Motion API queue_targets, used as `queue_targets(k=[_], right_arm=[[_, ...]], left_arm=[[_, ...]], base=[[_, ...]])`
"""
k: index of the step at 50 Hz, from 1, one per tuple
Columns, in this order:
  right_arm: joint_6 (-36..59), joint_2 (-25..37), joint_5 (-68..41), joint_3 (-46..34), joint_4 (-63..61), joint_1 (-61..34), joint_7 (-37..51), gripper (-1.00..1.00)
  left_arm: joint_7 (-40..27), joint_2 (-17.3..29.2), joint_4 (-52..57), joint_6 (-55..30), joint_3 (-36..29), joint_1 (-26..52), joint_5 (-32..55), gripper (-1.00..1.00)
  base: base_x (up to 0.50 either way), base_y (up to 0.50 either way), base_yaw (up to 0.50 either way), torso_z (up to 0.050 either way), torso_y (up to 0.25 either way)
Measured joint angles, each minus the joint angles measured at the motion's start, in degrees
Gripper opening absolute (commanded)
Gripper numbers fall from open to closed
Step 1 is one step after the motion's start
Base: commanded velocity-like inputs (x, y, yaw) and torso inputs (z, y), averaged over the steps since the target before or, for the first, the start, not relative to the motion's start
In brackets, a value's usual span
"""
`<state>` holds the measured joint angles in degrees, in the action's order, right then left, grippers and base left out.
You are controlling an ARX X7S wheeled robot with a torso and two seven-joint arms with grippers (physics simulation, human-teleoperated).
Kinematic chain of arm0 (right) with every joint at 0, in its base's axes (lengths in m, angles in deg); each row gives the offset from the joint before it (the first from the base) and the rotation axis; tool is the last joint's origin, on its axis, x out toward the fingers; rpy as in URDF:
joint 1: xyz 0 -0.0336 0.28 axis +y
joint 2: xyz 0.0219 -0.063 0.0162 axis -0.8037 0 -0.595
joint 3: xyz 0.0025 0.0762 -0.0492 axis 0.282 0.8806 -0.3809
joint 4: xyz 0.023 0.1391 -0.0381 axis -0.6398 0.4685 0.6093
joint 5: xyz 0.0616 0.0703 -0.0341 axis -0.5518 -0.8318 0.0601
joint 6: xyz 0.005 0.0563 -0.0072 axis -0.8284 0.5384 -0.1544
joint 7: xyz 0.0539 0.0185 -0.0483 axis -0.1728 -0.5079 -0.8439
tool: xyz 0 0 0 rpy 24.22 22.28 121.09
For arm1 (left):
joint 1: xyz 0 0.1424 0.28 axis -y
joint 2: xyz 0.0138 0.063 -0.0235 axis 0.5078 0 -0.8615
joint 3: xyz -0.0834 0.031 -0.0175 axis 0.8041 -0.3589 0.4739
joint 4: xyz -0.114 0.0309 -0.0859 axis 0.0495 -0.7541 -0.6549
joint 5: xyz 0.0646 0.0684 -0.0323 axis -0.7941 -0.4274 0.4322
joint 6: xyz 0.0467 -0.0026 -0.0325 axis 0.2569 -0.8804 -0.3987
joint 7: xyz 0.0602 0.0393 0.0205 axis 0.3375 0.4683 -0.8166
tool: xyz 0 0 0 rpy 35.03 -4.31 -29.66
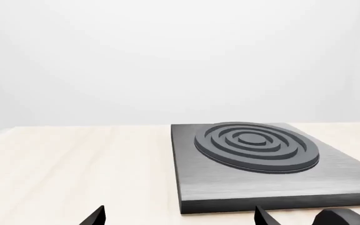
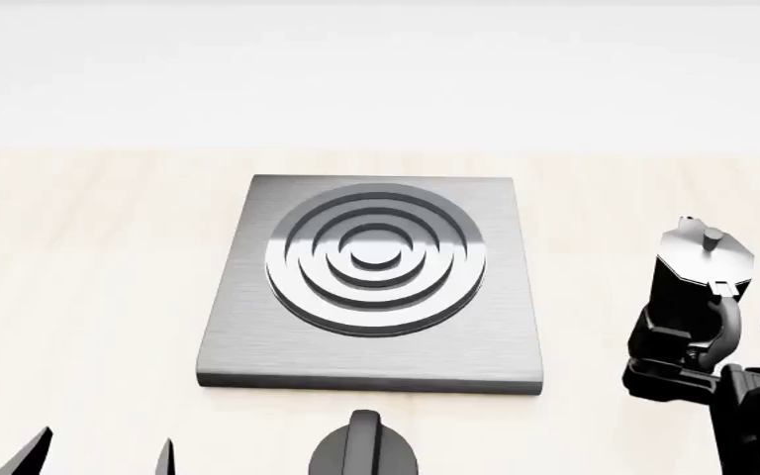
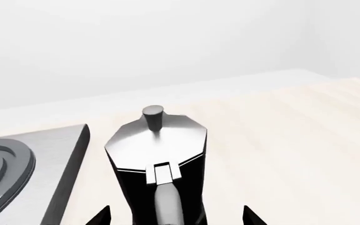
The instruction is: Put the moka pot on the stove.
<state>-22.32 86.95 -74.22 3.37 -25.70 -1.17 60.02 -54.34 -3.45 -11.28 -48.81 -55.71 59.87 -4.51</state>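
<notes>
Glossy black moka pot [image 2: 700, 287] is standing upright on the wooden table [image 2: 90, 297], right of the stove [image 2: 373, 341]. Likely rigid and slippery; the handle is offering the best hold. Right gripper [image 3: 176, 216] is straddling it, jaws apart. Left gripper [image 1: 180, 216] is hovering, jaws apart.

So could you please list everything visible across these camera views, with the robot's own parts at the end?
Glossy black faceted moka pot with silvery lid: one, on the table right of the stove, upright, handle toward the robot.
Flat square brushed-grey metal stove with raised ring burner: one, centre of the table, nothing on it.
Squat round black knob: one, on the table just in front of the stove.
Pale wooden table: one, under everything.
Left gripper: one, black, low over the table's near left, fingers apart.
Right gripper: one, black, fingers either side of the moka pot's handle; whether they touch it is unclear.
</notes>
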Motion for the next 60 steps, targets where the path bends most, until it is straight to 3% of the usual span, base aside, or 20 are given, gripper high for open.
queue_targets(k=[6, 7, 32, 60], right_arm=[[-0.6, -0.1, 0.3, 0.0, 1.2, -0.3, -0.2, 1.0], [-0.7, -0.1, 0.3, -0.1, 1.4, -0.4, -0.2, -1.0], [-4.1, -0.7, 1.5, -1.1, 2.9, -0.7, 0.9, -1.0], [-5.7, -2.5, 6.0, -5.1, -5.1, -7.0, 4.2, -1.0]], left_arm=[[-0.1, 0.1, 0.0, 0.0, -0.1, 0.0, 0.1, 1.0], [-0.1, 0.1, 0.0, 0.0, -0.1, 0.0, 0.1, 1.0], [-0.5, 0.5, 0.7, -0.1, -0.4, -0.1, 0.4, 1.0], [-0.7, 0.9, 1.0, 0.2, -0.8, -0.3, 1.0, 1.0]], base=[[0.0, 0.0, 0.0, 0.0, 0.0], [0.0, 0.0, 0.0, 0.0, 0.0], [0.0, 0.0, 0.0, 0.0, 0.0], [0.0, 0.0, 0.0, 0.0, 0.001]])
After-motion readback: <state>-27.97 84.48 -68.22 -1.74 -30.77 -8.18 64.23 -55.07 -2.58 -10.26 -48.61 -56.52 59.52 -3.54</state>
